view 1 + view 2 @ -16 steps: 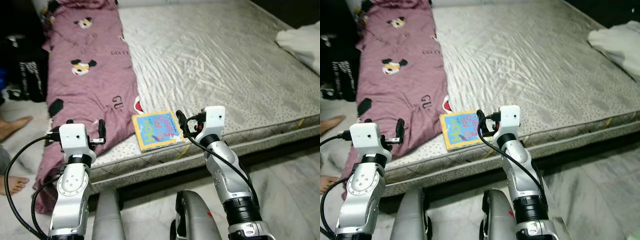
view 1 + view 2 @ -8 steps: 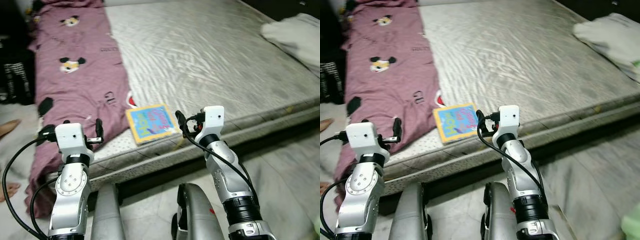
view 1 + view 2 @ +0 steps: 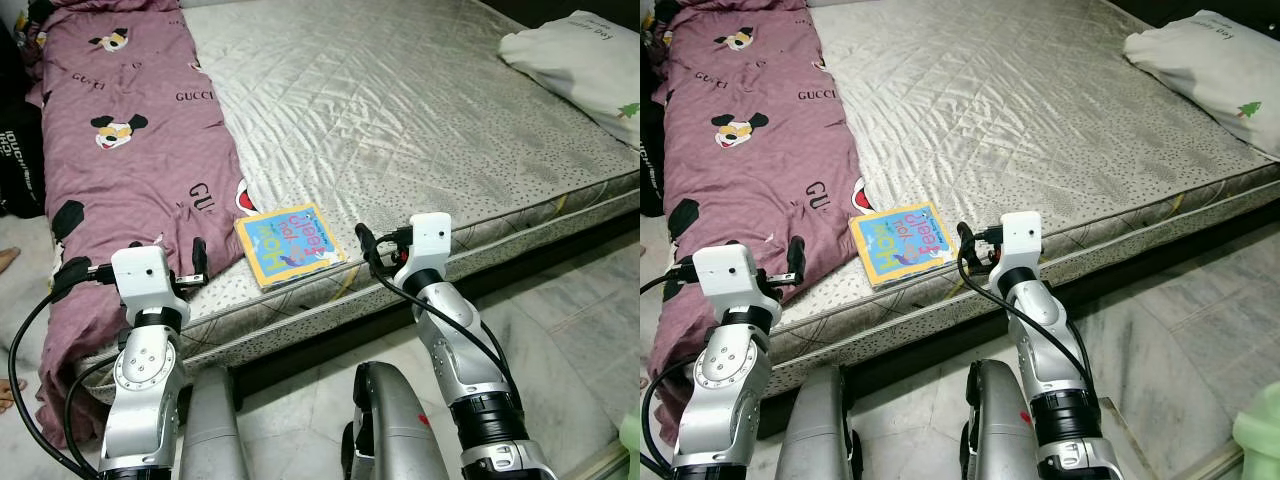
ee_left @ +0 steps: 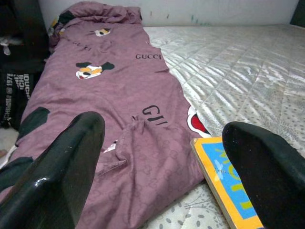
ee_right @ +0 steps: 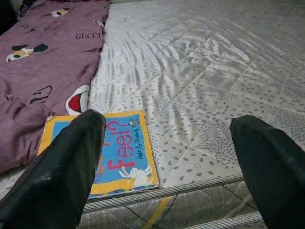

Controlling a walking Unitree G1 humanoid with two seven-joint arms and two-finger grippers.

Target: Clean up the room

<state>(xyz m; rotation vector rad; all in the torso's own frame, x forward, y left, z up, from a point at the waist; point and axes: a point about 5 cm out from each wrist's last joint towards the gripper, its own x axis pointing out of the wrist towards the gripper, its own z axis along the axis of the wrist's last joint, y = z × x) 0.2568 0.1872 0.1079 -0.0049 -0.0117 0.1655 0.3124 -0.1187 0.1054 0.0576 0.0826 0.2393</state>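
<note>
book (image 3: 287,243) at mattress (image 3: 420,110) edge, grippers apart

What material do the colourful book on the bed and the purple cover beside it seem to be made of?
The yellow-edged colourful book looks like thick glossy cardboard, probably a board book: its edge looks thick and its cover lies flat and stiff. The purple printed cover looks like soft woven fabric with a matte finish: it folds, wrinkles and drapes over the edge of the grey quilted mattress.
</note>
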